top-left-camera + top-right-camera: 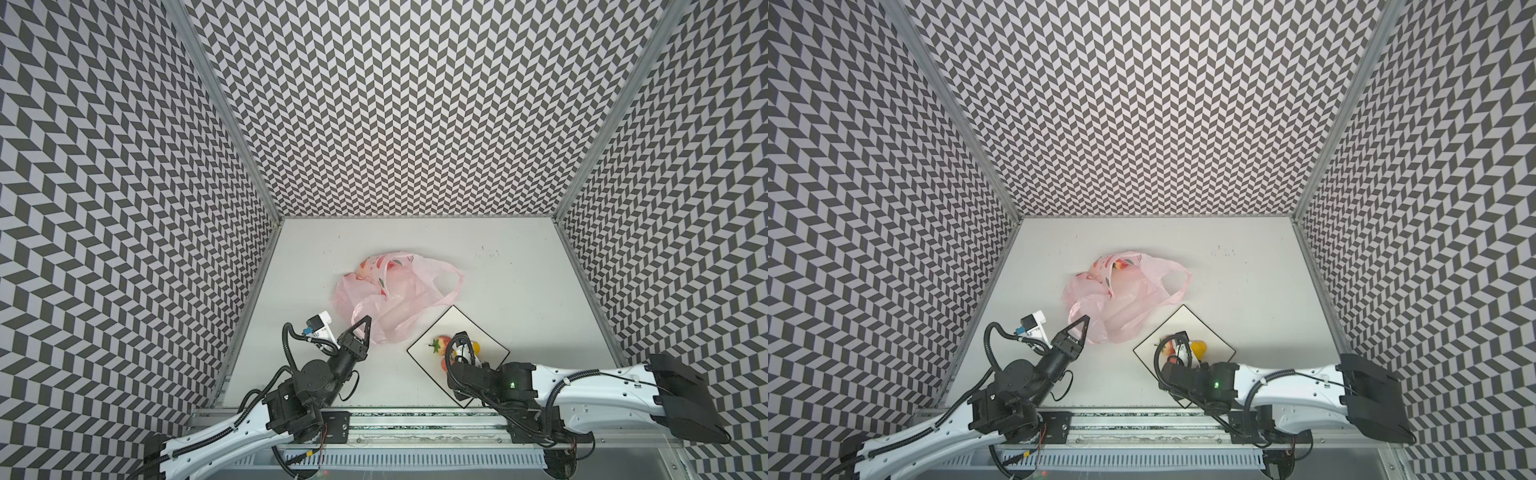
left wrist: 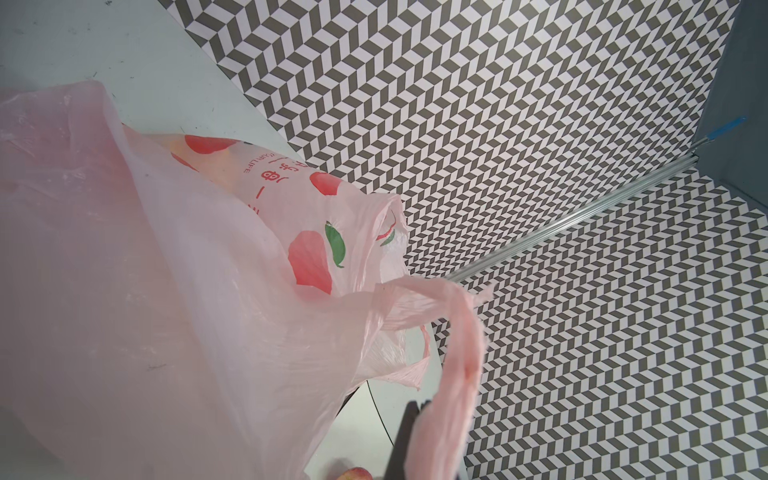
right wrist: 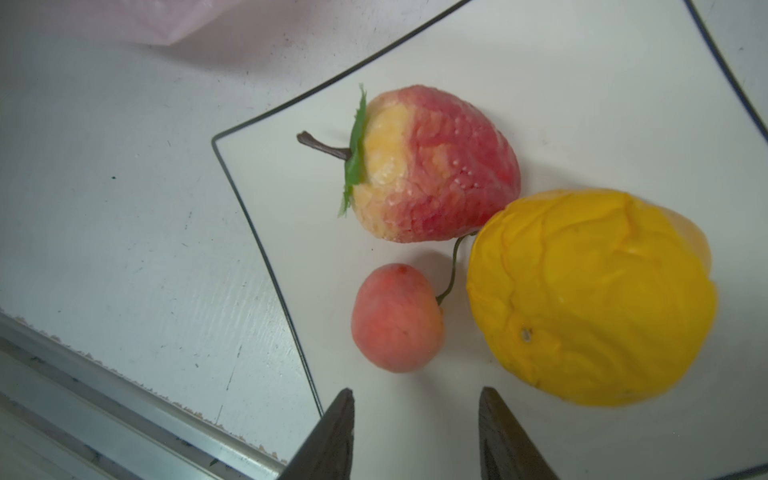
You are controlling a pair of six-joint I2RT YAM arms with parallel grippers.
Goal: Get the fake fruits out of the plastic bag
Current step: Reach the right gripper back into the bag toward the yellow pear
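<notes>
Fake fruits (image 1: pixel 441 345) lie three together on the black-rimmed white plate (image 3: pixel 540 83). The right wrist view shows them plainly: a strawberry (image 3: pixel 432 166) with green leaves and a dark stem, a small peach (image 3: pixel 395 318) just beside it, and a bumpy yellow fruit (image 3: pixel 590 295) touching the strawberry. In both top views the right arm hides much of this group, and the right gripper itself is hidden beneath its wrist.

Both top views show the plastic bag (image 1: pixel 395 291) crumpled on the table (image 1: pixel 519 270), just beyond the plate's far corner. Red and orange patches show through its far end, but fruit cannot be told from print there.

The right gripper (image 3: pixel 415 399) hangs over the plate near the peach, its jaws apart with nothing between them. The left gripper (image 1: pixel 365 322) has its jaws closed at the bag's near edge. In the left wrist view a twisted pink handle runs down into its dark fingers (image 2: pixel 405 440), pinched there.
</notes>
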